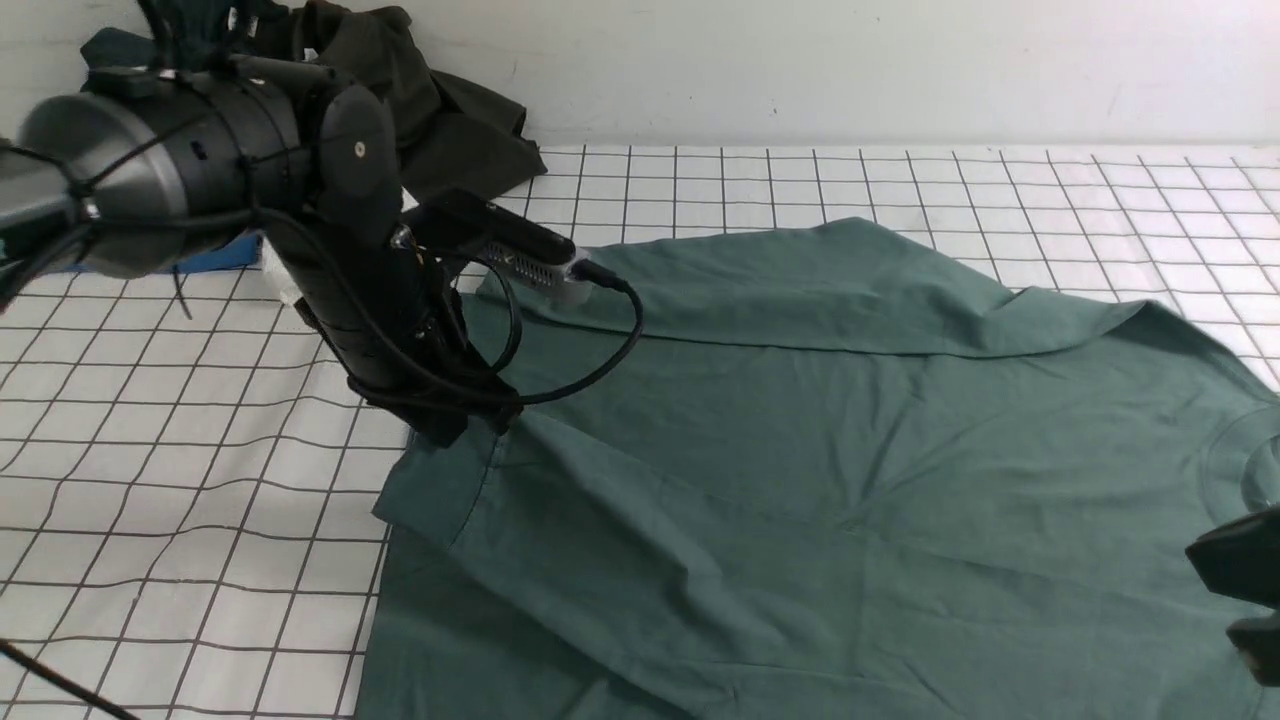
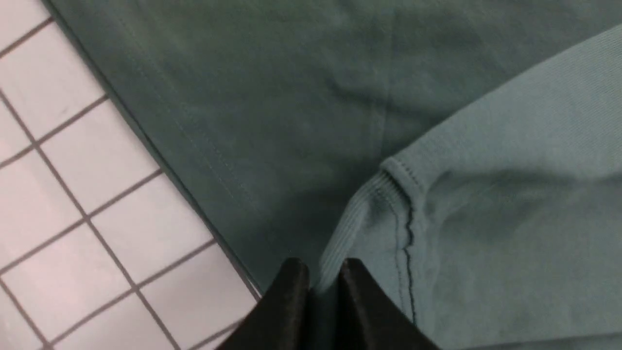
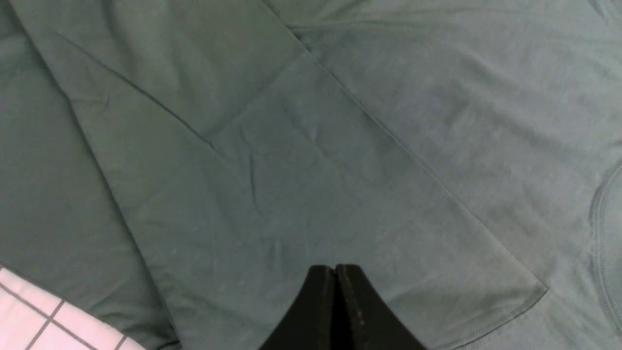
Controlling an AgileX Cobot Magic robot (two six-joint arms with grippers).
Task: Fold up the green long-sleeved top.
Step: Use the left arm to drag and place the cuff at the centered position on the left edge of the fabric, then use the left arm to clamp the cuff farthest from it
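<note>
Now the left tool (image 2: 323,279) pinches the cuff (image 2: 357,226) at the left edge of the top (image 1: 800,450), which lies across the bench (image 1: 150,480) and stretches rightward toward the right tool (image 3: 334,291), pressed together, empty.

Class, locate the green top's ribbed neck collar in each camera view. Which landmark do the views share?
Front view: the sage-green long-sleeved top's ribbed neck collar curves at the far right edge.
Left wrist view: not in it; that ribbing is a sleeve cuff.
Right wrist view: collar near the flat sleeve's end.
Shared: white black-gridded tablecloth.
</note>
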